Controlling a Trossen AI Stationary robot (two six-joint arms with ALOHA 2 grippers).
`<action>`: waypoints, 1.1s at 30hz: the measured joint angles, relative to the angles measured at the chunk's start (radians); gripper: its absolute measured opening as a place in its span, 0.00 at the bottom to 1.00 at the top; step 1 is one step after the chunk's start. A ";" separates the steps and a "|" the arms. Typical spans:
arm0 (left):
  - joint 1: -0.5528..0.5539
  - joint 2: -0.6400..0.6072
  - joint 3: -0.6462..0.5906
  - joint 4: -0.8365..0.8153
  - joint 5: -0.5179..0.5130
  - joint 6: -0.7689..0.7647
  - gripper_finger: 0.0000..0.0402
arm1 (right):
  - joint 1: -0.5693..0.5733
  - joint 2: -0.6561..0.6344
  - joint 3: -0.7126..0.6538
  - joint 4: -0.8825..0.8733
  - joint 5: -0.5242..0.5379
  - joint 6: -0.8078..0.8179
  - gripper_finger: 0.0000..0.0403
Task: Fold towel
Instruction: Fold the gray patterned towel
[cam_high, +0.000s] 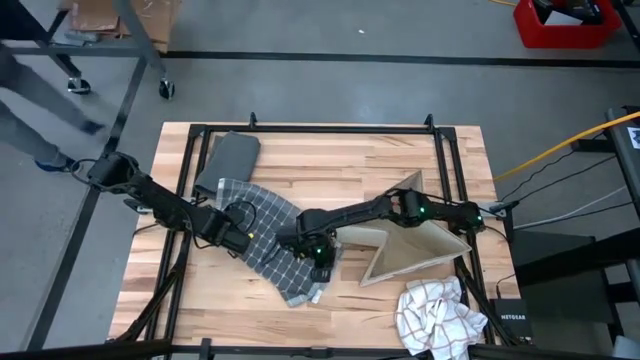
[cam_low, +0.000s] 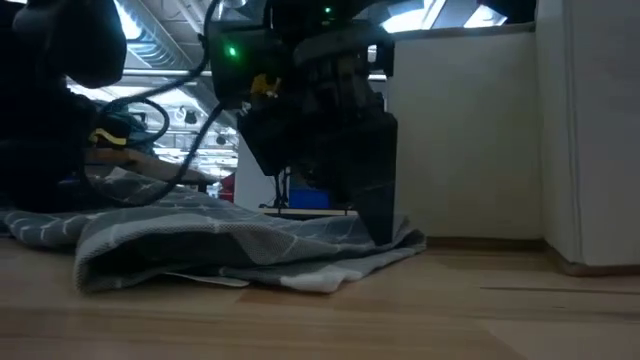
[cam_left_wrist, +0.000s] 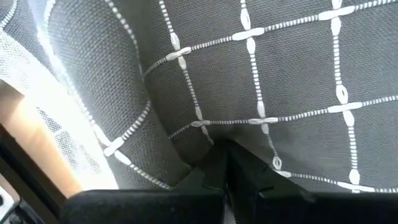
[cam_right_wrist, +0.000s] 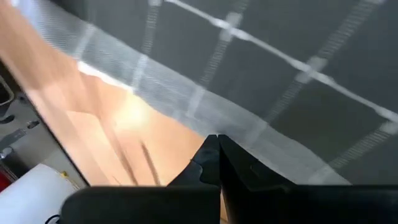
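A grey towel (cam_high: 272, 232) with a white check lies rumpled and partly doubled over on the wooden table (cam_high: 330, 160), left of centre. My left gripper (cam_high: 238, 240) is shut on it at its left side; cloth fills the left wrist view (cam_left_wrist: 261, 74). My right gripper (cam_high: 320, 265) reaches in from the right and is shut at the towel's near right edge (cam_right_wrist: 186, 93). In the low view this gripper (cam_low: 380, 235) points down onto the right end of the towel (cam_low: 230, 245), which rests on the table. My left gripper pinches a gathered fold of the towel (cam_left_wrist: 205, 134) between its two shut fingers, coming steeply from above. Creases run from the cloth into the fingertips. The towel around the hold lies low over the table. My right gripper is at the towel's pale woven hem (cam_right_wrist: 249, 134), fingers slanting down from the table's right side. Whether it holds any of the cloth, one layer or several, I cannot tell. The cloth beside the fingers (cam_low: 400, 242) lies on the table.
A folded grey towel (cam_high: 228, 160) lies at the far left of the table. An open tan cardboard box (cam_high: 415, 240) stands right of centre under the right arm. A crumpled white checked cloth (cam_high: 435, 315) lies at the near right corner. A black frame (cam_high: 320, 128) rims the table.
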 joint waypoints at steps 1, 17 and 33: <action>0.000 -0.014 0.001 0.001 -0.001 -0.007 0.00 | 0.000 -0.003 0.005 0.005 0.002 0.002 0.00; -0.007 -0.307 0.067 0.072 0.019 0.020 0.00 | -0.192 -0.098 0.181 -0.050 0.203 -0.097 0.00; -0.107 -0.235 0.068 0.204 0.053 -0.067 0.00 | -0.290 -0.098 0.072 0.122 0.243 -0.195 0.00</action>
